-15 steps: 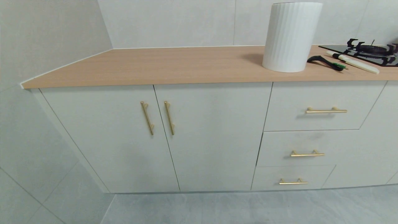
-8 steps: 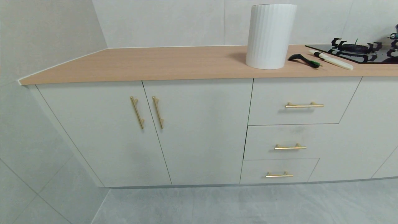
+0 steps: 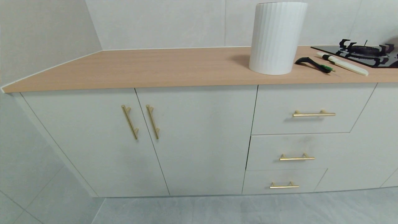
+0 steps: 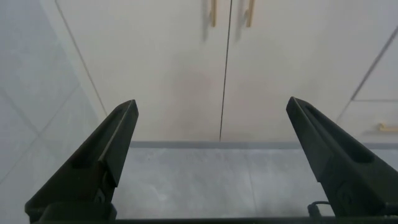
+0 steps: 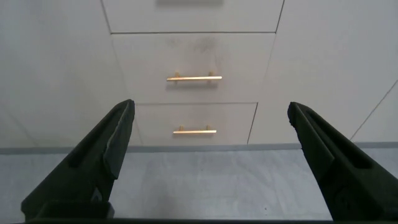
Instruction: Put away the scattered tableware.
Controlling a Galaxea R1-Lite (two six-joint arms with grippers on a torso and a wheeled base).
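Knife (image 3: 344,64), perhaps peeler (image 3: 312,64), on countertop (image 3: 155,67)

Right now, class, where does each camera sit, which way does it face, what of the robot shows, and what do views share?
Head view: on the head, looking forward and down at the countertop, white container, door handles and drawers.
Left wrist view: low on the left arm, facing the cabinet doors and floor; open left gripper frames it.
Right wrist view: low on the right arm, facing the lower drawer handles; open right gripper frames it.
Shared: head and left wrist both show door handles.
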